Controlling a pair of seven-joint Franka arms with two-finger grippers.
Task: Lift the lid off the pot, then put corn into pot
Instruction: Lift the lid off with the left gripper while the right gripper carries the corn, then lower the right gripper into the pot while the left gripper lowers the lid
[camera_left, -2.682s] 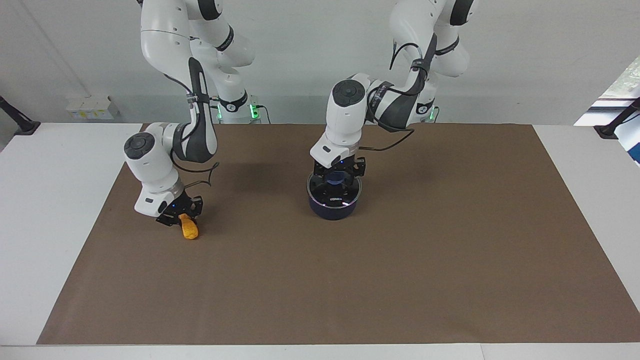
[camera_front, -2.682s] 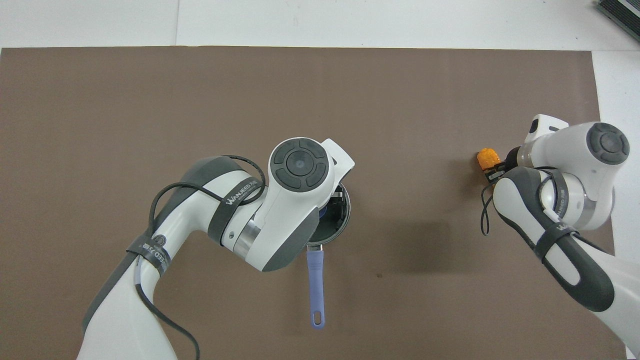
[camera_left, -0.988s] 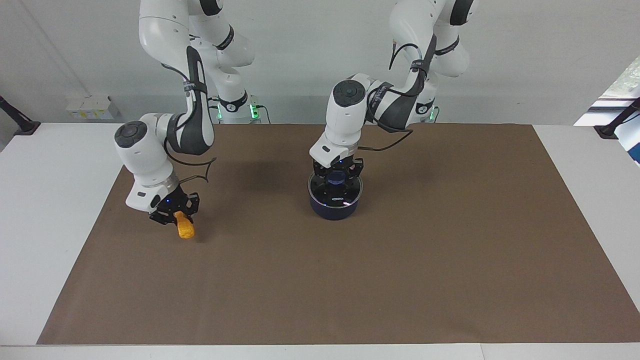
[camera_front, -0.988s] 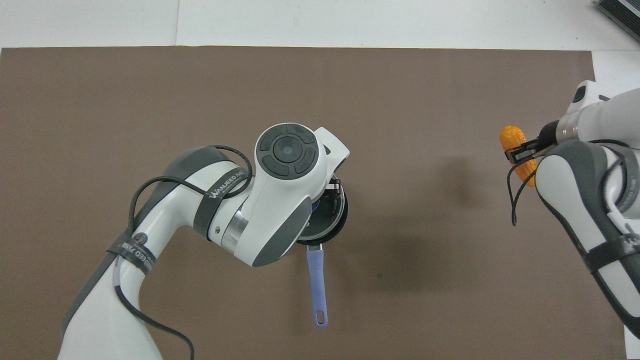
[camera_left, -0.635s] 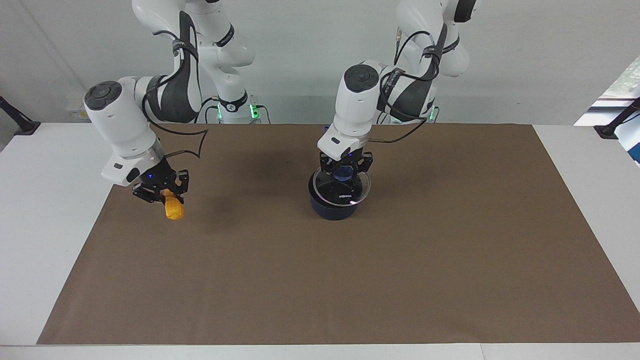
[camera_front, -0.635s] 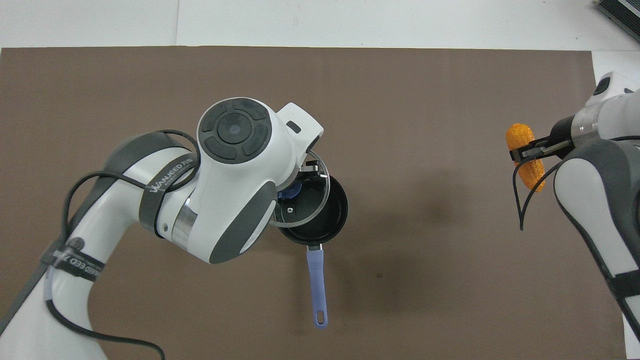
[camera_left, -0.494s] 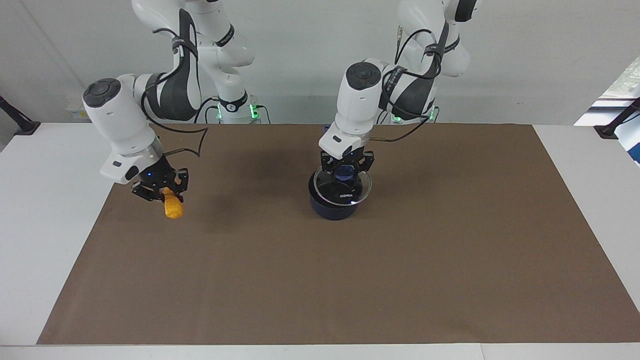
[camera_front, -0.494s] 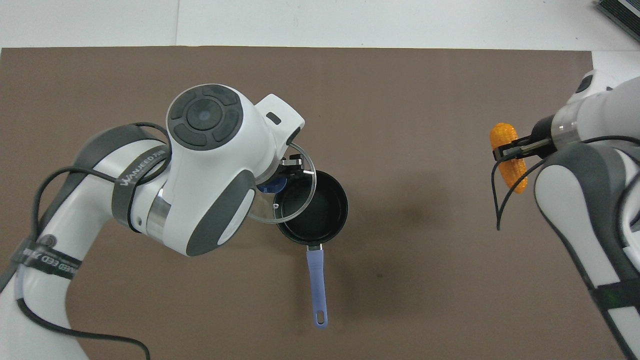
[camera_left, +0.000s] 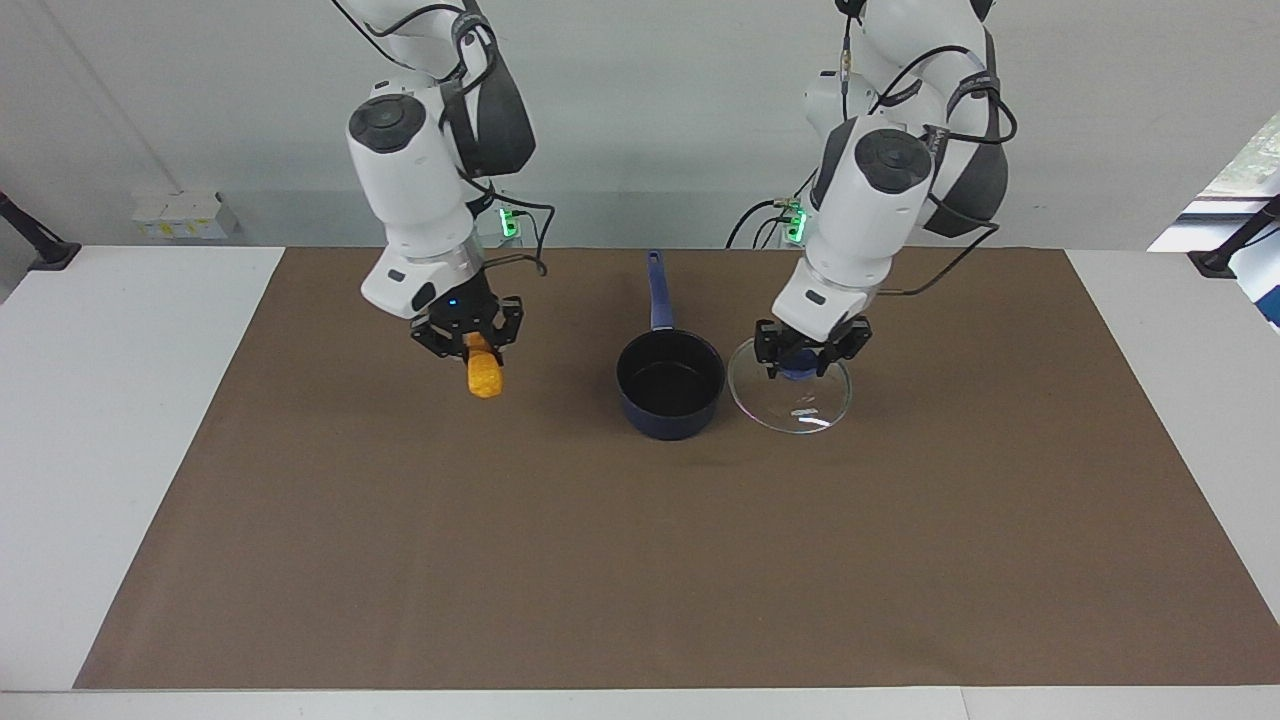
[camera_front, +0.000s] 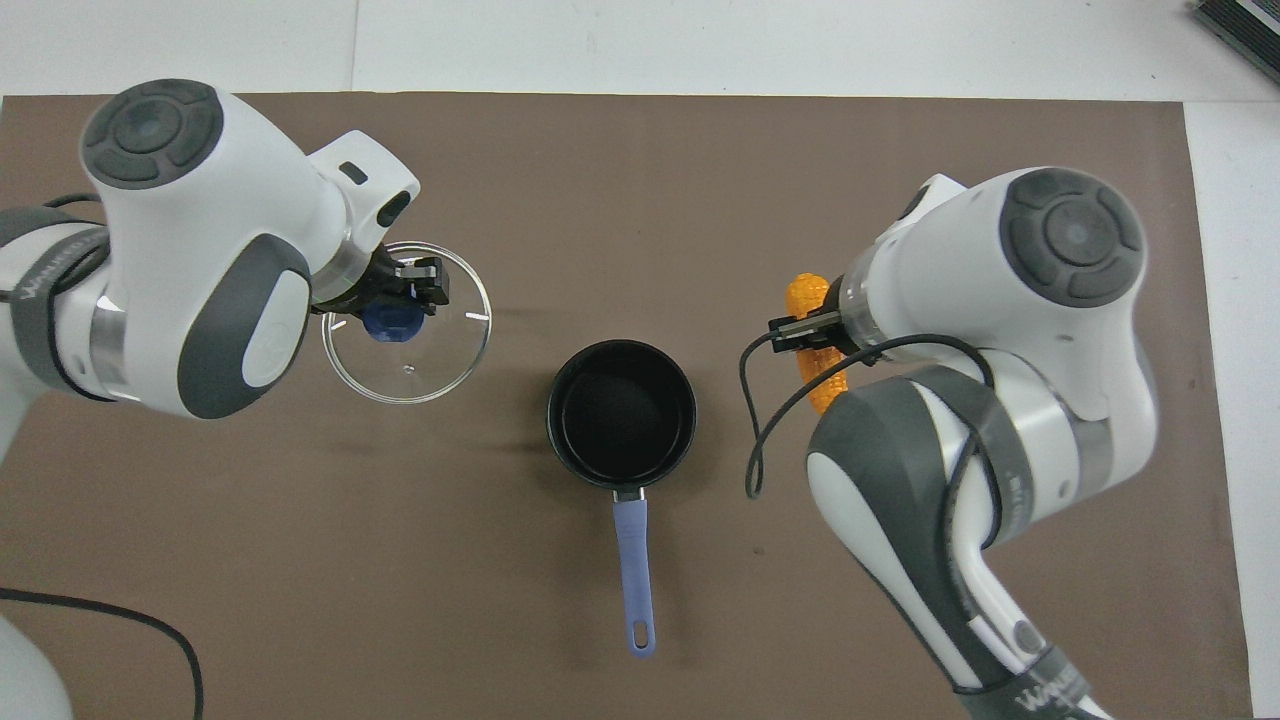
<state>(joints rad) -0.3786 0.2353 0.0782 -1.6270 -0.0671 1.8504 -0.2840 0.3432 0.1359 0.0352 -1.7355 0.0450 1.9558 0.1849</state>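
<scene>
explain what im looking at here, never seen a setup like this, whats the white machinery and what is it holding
These are two white robot arms at a table covered with a brown mat. One picture faces the robots from across the table; the other looks steeply down from above their own end, so the sides swap between the two.

On the mat stands a small dark blue pot with a long handle, uncovered, its black inside bare.

The left gripper is shut on the blue knob of the pot's glass lid, holding it beside the pot toward the left arm's end of the table. Whether the lid touches the mat is not clear.

The right gripper is shut on an orange-yellow corn cob, hanging in the air over the mat toward the right arm's end, not yet over the pot.
</scene>
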